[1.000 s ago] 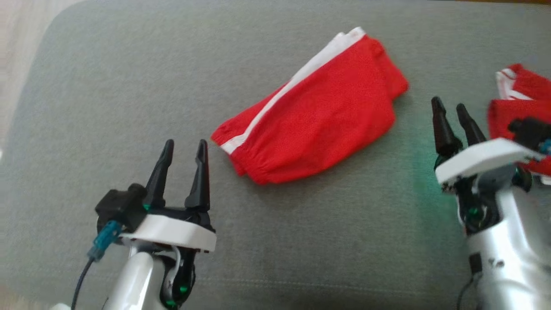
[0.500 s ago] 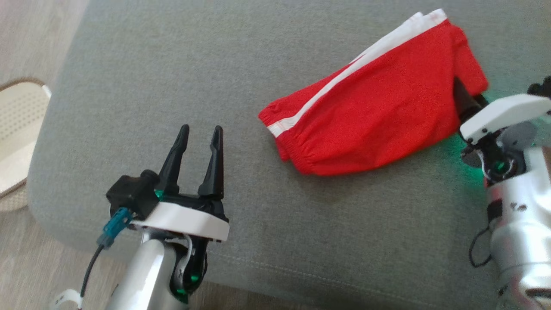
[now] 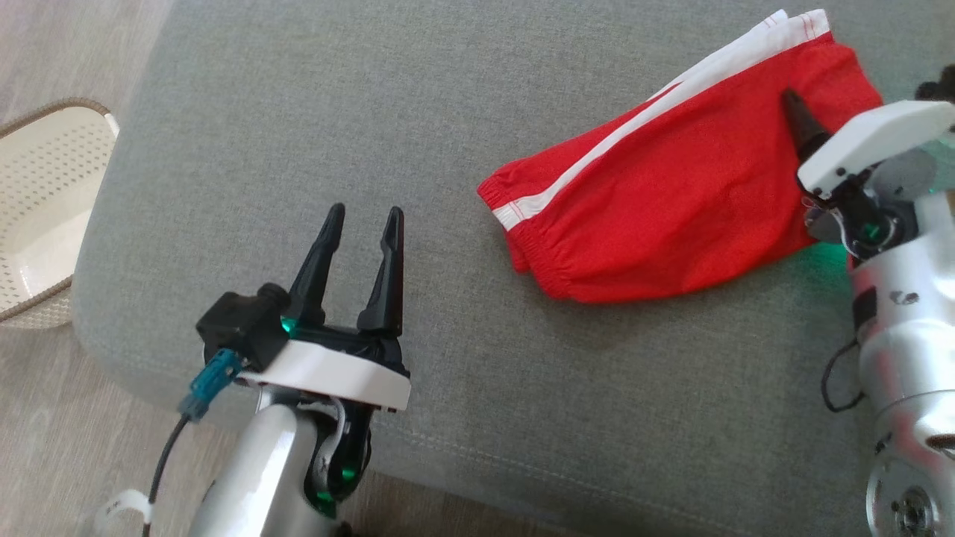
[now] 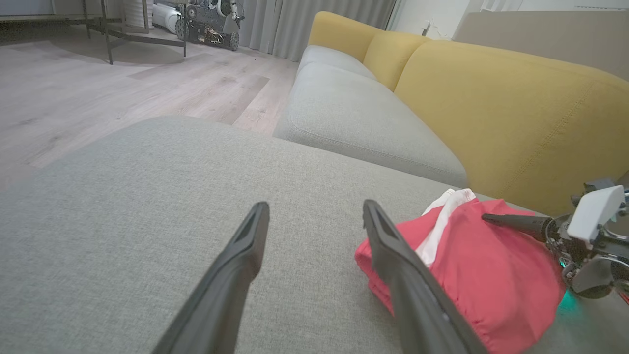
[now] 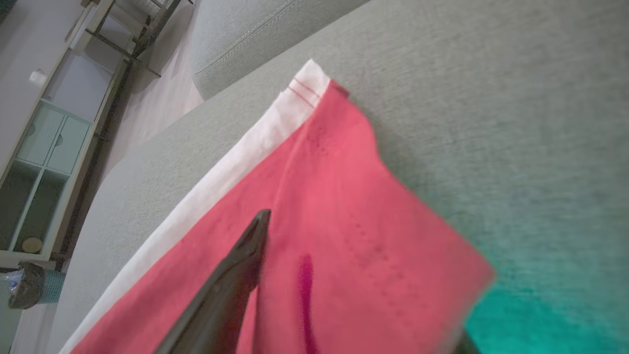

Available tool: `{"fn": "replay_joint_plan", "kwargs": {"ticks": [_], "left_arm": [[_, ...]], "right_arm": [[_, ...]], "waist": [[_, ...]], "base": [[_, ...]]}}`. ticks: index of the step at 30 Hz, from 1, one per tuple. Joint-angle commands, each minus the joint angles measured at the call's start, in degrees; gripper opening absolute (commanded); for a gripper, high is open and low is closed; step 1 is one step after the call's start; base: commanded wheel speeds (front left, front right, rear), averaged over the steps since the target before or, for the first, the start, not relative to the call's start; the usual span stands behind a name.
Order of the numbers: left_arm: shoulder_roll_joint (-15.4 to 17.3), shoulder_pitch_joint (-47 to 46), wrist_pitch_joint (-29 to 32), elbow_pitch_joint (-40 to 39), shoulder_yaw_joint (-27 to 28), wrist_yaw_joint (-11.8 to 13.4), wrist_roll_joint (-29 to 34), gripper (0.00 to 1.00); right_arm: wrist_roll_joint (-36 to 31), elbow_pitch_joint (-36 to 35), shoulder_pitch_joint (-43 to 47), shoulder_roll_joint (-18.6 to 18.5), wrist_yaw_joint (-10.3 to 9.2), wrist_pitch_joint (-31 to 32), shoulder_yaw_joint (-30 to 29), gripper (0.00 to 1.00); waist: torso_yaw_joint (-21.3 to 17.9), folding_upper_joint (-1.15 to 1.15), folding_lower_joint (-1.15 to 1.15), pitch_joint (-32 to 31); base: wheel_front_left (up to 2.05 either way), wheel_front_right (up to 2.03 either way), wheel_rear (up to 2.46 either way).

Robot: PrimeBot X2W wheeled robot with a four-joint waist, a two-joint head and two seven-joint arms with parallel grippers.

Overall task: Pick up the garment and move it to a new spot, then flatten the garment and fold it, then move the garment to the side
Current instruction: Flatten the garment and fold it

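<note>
- While the shorts (image 3: 671,201) lie on the grey seat (image 3: 298,112), the left gripper (image 3: 366,211) hangs just above the seat near its front edge, off to their left.
- Its silver arm comes up from below, and its two dark fingers point across the seat, away from the robot.
- Its jaws stand wide apart, with bare seat showing between them. They hold nothing and touch nothing.
- Seen from the left wrist, the stretchy waist end of the shorts sits just past one finger (image 4: 393,246). I cannot tell if they touch.
- The right gripper (image 3: 804,123) reaches in from the right side, low over the far right end of the shorts.
- Its wrist is tipped so the white plate faces up, and a green light glows on the seat under it.
- One dark finger (image 5: 236,265) lies on top of the red cloth and points at the corner with the white stripe.
- The other finger is nearly all hidden at the edge of the cloth, so I cannot tell if it is under the cloth or beside it.
- These jaws are wide apart too, not squeezed on the cloth.
- The shorts are red with a white stripe down one side. They are folded over and lie flat and slanted, toward the right of the seat.
- A pale basket (image 3: 45,194) sits on the wood floor (image 3: 45,45), left of the seat.
</note>
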Motion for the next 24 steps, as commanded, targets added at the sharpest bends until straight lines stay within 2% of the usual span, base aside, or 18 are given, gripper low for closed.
{"fn": "replay_joint_plan", "kwargs": {"ticks": [1, 2, 8, 15, 21, 24], "left_arm": [[0.4, -1.88, -0.29, -2.3, 1.81, 0.5, -0.54, 1.0], [0.4, -1.91, -0.29, -2.28, 1.8, 0.56, -0.56, 1.0], [0.4, -1.8, -0.29, -2.1, 2.11, 0.83, -0.51, 1.0], [0.4, -1.55, -0.29, -1.77, 2.8, 0.64, -0.33, 1.0], [0.4, -0.88, -0.29, -1.43, 3.69, 0.32, 0.17, 1.0], [0.4, -0.49, -0.29, -1.22, 3.97, 0.0, 0.44, 1.0]], "right_arm": [[-0.32, 0.44, -0.13, 1.72, -0.05, 0.85, 1.91, 0.04], [-0.4, 0.52, -0.35, 1.76, -0.05, 0.46, 2.26, 0.0], [-0.06, 0.29, -0.51, 0.94, -0.05, -4.68, 3.19, 0.0], [3.0, -2.5, 2.17, -0.06, -0.05, -11.04, 3.59, 0.0], [3.71, -6.34, 7.33, -0.08, -0.05, -16.46, 2.25, 0.0], [3.35, -8.06, 10.78, 0.85, -0.05, -18.69, -0.44, 0.0]], "waist": [[0.05, 0.0, 0.0, 0.05], [0.03, 0.0, 0.0, 0.04], [-0.81, 0.0, 0.0, -0.51], [-3.53, 0.0, 0.0, -2.0], [-6.93, 0.0, 0.0, -3.95], [-8.54, 0.0, 0.0, -5.14]], "base": [[0.0, 0.0, 0.0], [0.0, 0.0, 0.0], [0.0, 0.0, 0.0], [0.0, 0.0, 0.0], [0.0, 0.0, 0.0], [0.0, 0.0, 0.0]]}}
